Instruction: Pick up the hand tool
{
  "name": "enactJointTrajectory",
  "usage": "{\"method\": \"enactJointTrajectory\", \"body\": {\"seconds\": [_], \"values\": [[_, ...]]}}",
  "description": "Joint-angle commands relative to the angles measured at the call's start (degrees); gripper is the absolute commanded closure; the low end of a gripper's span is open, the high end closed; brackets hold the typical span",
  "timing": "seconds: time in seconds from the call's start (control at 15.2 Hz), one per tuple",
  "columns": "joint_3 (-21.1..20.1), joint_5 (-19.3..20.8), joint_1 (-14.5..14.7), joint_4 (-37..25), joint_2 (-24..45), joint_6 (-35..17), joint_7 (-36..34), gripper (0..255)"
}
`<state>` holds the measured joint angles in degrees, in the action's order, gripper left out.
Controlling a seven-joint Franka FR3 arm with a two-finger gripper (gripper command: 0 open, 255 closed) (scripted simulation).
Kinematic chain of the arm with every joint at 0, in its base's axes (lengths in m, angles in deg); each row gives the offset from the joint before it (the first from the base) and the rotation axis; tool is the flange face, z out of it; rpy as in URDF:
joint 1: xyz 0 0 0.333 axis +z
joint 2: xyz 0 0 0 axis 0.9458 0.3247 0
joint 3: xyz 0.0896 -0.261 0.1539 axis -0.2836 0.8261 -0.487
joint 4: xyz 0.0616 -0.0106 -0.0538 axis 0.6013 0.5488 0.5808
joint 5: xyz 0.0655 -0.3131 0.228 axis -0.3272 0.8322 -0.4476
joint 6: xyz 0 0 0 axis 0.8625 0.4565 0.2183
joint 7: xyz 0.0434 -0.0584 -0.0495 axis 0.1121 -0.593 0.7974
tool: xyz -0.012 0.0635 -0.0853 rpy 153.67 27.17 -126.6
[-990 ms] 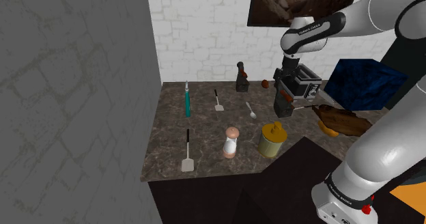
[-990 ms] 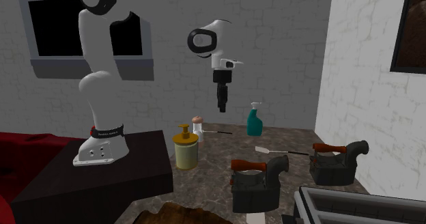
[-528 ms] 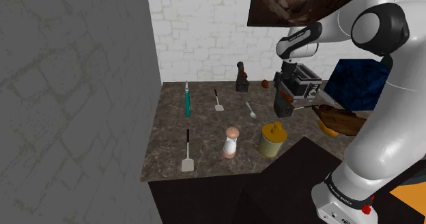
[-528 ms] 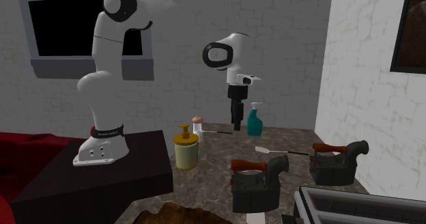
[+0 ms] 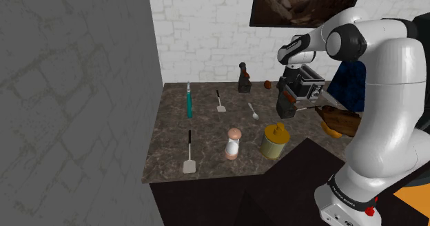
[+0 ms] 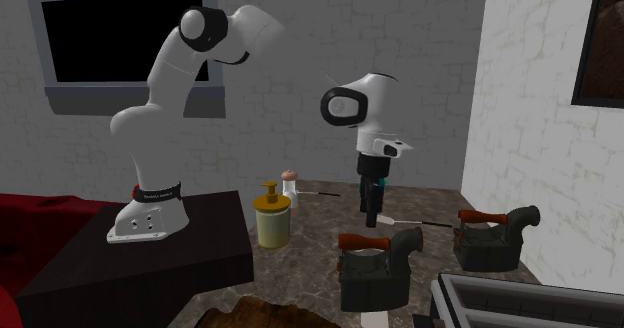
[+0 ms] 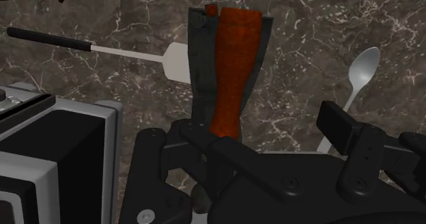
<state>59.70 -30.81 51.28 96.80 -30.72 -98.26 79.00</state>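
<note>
Resting on the dark marble counter (image 7: 307,24), near the end where the toaster (image 7: 54,154) stands, the hand tool (image 7: 232,65) has a dark body topped by a reddish-brown grip. It sits directly beneath the gripper (image 7: 263,141). The black fingers stand apart and clasp nothing, seemingly set to straddle the grip's width on a straight descent. A white spatula (image 7: 174,60) lies just beside the tool and a spoon (image 7: 360,64) lies apart on the other side, so a sideways drift risks a nudge.
</note>
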Motion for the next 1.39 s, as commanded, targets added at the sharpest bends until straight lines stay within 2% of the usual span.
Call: {"method": "enactJointTrajectory", "body": {"seconds": [0.0,0.07,0.66,0.73,1.32], "values": [[-0.12,-0.93,-1.79,-5.20,4.63,1.02,0.84,0],[-0.17,-1.14,-2.28,-6.59,5.86,1.29,1.00,0],[-0.93,-2.02,-2.83,-6.22,9.46,-2.62,1.17,0],[-0.94,-2.03,-2.84,-6.36,9.52,-2.54,1.16,255],[-0.93,-2.02,-2.83,-6.23,9.46,-2.62,1.17,255]]}}
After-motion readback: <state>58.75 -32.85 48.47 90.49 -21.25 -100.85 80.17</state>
